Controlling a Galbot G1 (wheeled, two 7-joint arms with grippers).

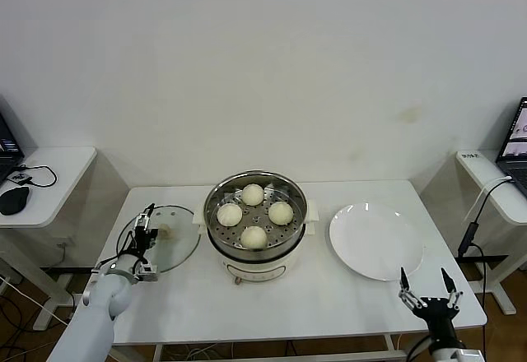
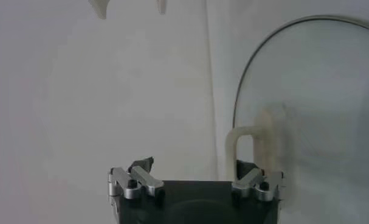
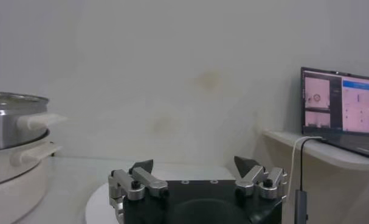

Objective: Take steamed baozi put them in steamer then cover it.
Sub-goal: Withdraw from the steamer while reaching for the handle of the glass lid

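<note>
My head camera looked down over the whole table (image 1: 272, 313). My left wrist camera sat close above the glass lid (image 2: 318, 109). My right wrist camera faced the wall, sharing the steamer (image 3: 14, 152) with the head view.

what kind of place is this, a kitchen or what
Probably a lab or office test room, not a kitchen: a plain white table against a bare wall, a side desk with an open laptop, and a steamer set out as a demo.
</note>
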